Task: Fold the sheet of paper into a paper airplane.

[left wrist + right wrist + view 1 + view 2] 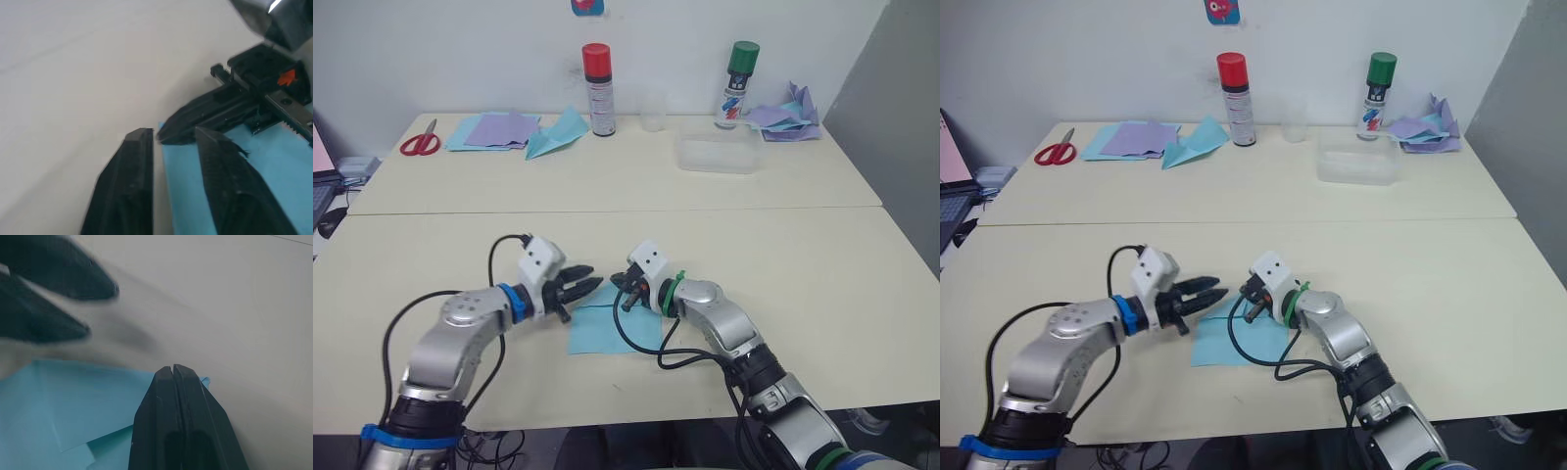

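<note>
one sky-blue sheet of paper flat, corner flap folded, left claw apart, right claw together

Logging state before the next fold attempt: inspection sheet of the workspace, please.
Surface: cream table, a second one butted behind it.
Job's things: sheet of paper flat near the front edge, one corner folded over in the right wrist view; no airplane shape.
Clutter: far table holds scissors, lilac sheets, teal paper dart, red-capped can, green-capped can, clear cup, clear tray, crumpled paper pile.
Grippers: left pincer open at the sheet's far-left corner; right pincer shut, tips over the sheet's far edge.
Cables: black cable loops across the sheet.
Surroundings: white wall, grey partition on the right.
</note>
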